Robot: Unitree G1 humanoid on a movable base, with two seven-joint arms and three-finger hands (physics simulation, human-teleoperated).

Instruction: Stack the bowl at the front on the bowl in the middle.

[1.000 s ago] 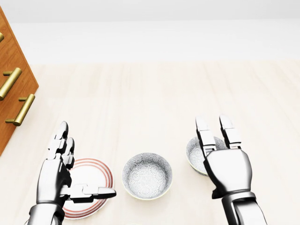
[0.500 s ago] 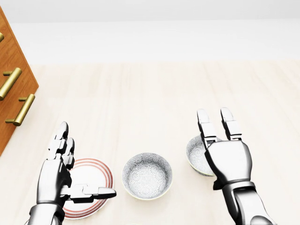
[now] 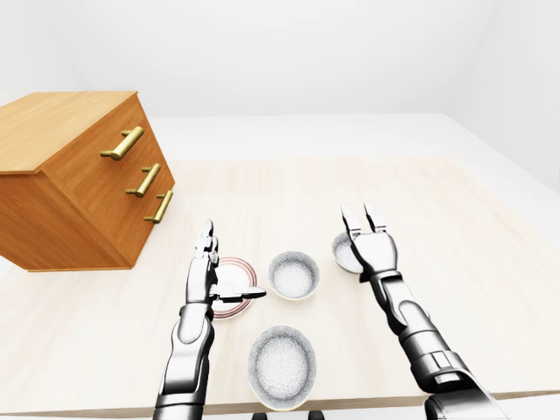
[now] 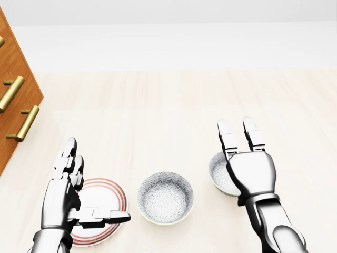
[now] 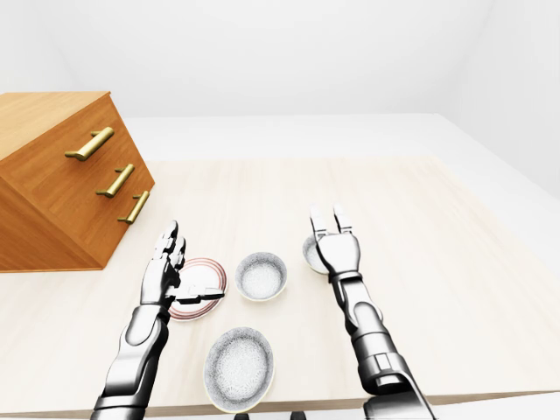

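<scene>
Left of the middle bowl (image 4: 165,197): an open, empty left hand (image 4: 63,200), fingers spread over a striped plate (image 4: 108,192). Below the middle bowl in the left-eye view, apart from it: the front bowl (image 3: 282,367), untouched. Right of the middle bowl: an open, empty right hand (image 4: 251,171) above a third bowl (image 4: 217,174). Best to bring one hand to the front bowl, pinch its rim, lift clear, lower centred.

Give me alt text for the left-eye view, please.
Two open robot hands hover over a pale table: the left robot hand above a red-ringed plate, the right robot hand above the rightmost bowl. A middle bowl sits between them, a front bowl near the bottom edge, a wooden drawer chest at left.
</scene>
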